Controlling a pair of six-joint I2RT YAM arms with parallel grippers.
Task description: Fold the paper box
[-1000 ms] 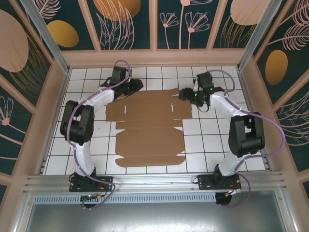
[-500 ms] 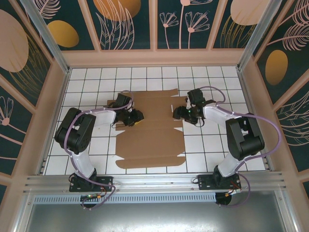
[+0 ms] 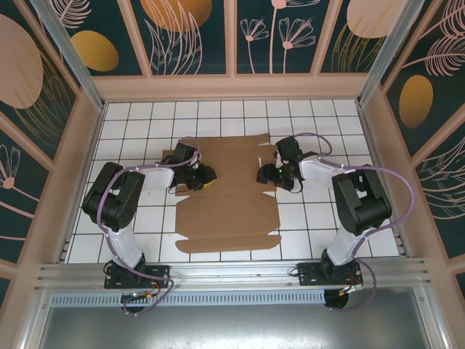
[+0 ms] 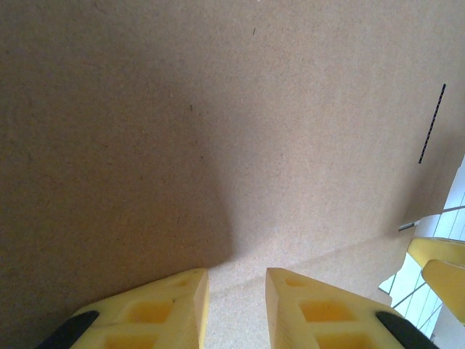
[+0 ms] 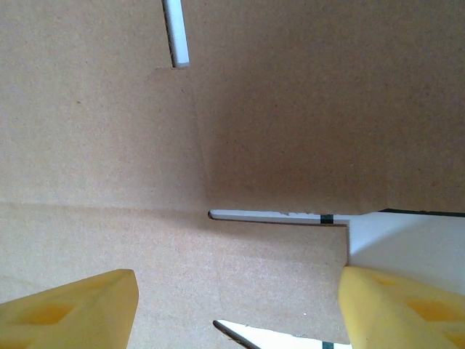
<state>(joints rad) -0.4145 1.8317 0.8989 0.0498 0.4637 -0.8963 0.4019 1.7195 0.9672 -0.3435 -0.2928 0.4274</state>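
While the left pincer (image 4: 236, 280) holds its two yellow fingers (image 4: 156, 305) close together with only a narrow gap between them, I cannot tell whether they nip the cardboard or merely press against it. Brown board fills the wrist view just beyond the tips, with a crease running across near them. The right pincer (image 5: 238, 280) stands wide apart, clamped on nothing, one finger at each lower corner of its wrist view and the board lying past them. From above, the left pincer (image 3: 200, 178) sits on the left side of the box (image 3: 225, 203) and the right pincer (image 3: 263, 177) on its right side, both over the far half and facing each other across it. There is one box, a single die-cut brown sheet spread open and mostly flat in the middle of the white-tiled worktop (image 3: 312, 218). The right wrist view shows one short slot (image 5: 176, 33) and one long slit (image 5: 265, 215) in it, with white tile showing through both. Two arms (image 3: 116, 196) reach in from the near edge, one on each side of the sheet. Painted walls (image 3: 196, 36) close in the worktop.
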